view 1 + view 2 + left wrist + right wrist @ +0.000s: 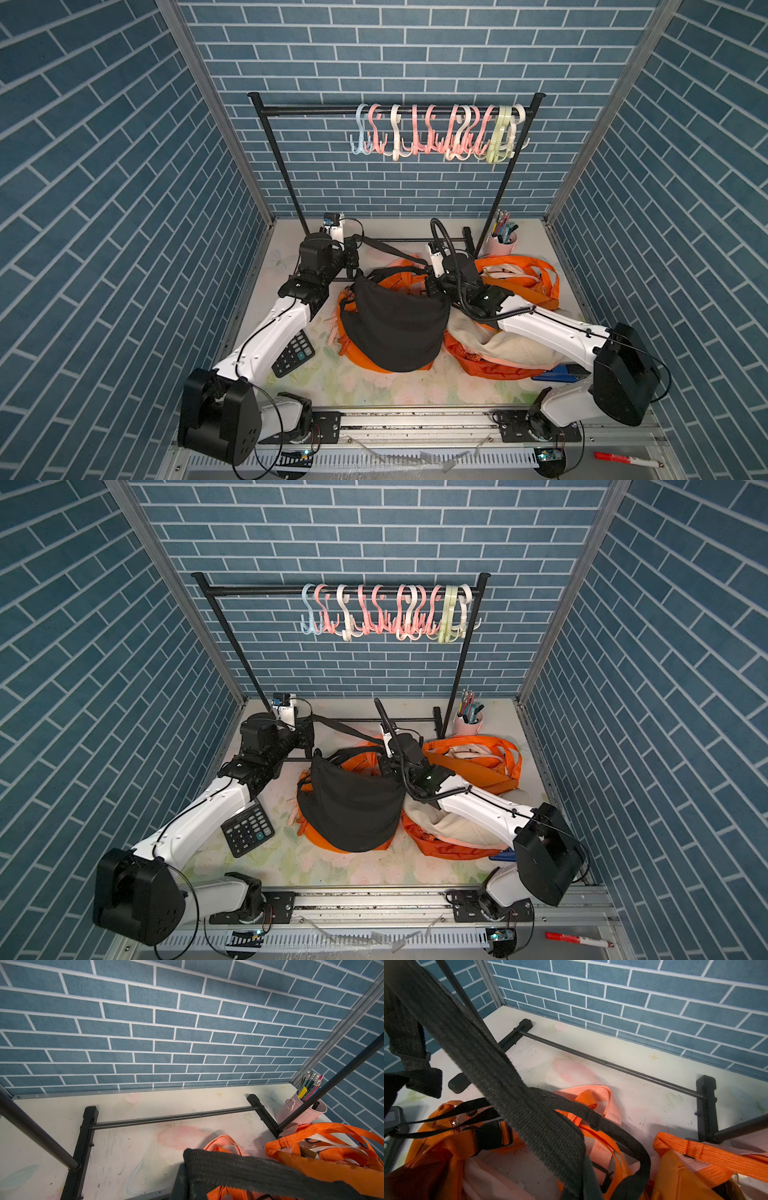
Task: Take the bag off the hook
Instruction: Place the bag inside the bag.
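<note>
Left gripper (188, 1182) and right gripper (581, 1186) each pinch shut on the coarse woven black strap (500, 1076) of the limp, rounded bag (399, 328).

Black bag (353, 808) lies atop orange bags (321, 838) on the table (316, 868).

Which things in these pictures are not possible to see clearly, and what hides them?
Left end effector: black strap crosses its tips in the left wrist view; the left arm covers them in both top views.
Calculator: left arm overlaps it in both top views; key labels too small.
Blue object: mostly under the right arm in a top view; unidentifiable.
</note>
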`<state>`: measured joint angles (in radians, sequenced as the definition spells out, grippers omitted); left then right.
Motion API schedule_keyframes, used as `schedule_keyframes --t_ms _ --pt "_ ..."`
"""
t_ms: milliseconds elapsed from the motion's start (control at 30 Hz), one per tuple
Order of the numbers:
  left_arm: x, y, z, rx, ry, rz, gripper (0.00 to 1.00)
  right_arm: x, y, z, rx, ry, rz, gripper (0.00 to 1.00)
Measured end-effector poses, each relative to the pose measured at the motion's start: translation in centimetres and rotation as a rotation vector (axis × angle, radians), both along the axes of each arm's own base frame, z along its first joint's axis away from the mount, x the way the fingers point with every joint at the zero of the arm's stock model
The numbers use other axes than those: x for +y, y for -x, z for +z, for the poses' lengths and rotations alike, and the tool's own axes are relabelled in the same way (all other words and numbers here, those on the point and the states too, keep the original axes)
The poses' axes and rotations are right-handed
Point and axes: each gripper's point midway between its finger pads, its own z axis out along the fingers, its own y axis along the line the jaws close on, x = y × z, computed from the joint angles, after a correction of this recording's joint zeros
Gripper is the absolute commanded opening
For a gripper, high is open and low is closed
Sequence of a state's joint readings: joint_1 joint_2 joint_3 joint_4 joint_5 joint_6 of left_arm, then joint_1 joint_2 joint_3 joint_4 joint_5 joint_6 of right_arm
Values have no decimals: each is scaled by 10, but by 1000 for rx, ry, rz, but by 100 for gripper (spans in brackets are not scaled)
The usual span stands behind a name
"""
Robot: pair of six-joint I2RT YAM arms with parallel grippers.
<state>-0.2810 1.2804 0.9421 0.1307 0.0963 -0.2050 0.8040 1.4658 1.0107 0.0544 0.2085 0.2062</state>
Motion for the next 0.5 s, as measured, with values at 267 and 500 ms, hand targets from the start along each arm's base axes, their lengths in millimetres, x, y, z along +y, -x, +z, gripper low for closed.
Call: schedule_keyframes --t_ms 267,500 --pt "-21 -24 -16 39 -30 -48 0 -21 -22 -10 40 -23 -64 0" --pt "-48 -46 -1 0 -57 -111 0 -41 -44 -7 62 -69 -120 0"
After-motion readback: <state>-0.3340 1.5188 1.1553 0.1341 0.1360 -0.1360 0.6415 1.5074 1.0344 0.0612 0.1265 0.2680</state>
